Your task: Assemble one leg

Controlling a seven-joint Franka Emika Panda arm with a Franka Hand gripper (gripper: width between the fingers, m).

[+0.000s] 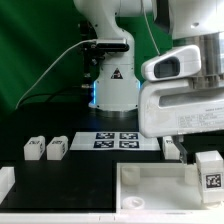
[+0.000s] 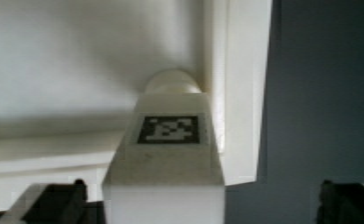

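The leg (image 2: 166, 150) lies closest, a rigid, light, smooth plastic piece resting on the tabletop (image 2: 72, 70) by its raised rim; the gripper (image 2: 197, 200) straddles it with jaws spread wide, holding nothing; grasp the flat sides near the tag.

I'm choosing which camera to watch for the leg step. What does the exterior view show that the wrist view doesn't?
Exterior view only: two loose legs lying on the black table at the exterior view's left, the marker board, and the arm's base.

Wrist view only: the open gripper's fingertips flanking the leg, not touching it.

Both: one tagged leg at the white tabletop.
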